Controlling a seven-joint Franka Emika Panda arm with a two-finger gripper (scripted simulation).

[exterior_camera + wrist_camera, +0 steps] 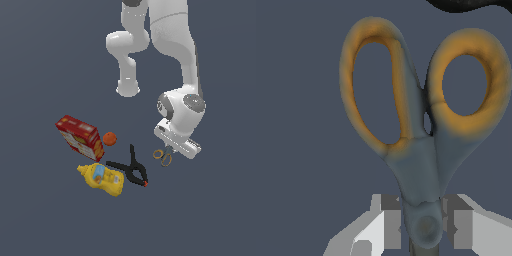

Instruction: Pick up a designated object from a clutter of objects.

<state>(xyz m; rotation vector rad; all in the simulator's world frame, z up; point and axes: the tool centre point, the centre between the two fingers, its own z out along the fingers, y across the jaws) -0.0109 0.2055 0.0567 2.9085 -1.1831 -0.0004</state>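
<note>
1. Although the arm [170, 45] fills the upper part of the exterior view, its wrist hangs low over the worktop [210, 215], at that view's right of the clutter.
2. The red cracker box [79, 136], mustard bottle [102, 179], black spring clamp [131, 169] and orange ball [109, 139] lie apart from the wrist.
3. The scissors [418, 140] lie under the tool [425, 225], handles (yellow-orange loops) pointing away from it.
4. Its fingers [390, 220] flank the pivot closely; I judge them pinching it, though contact is unclear.
</note>
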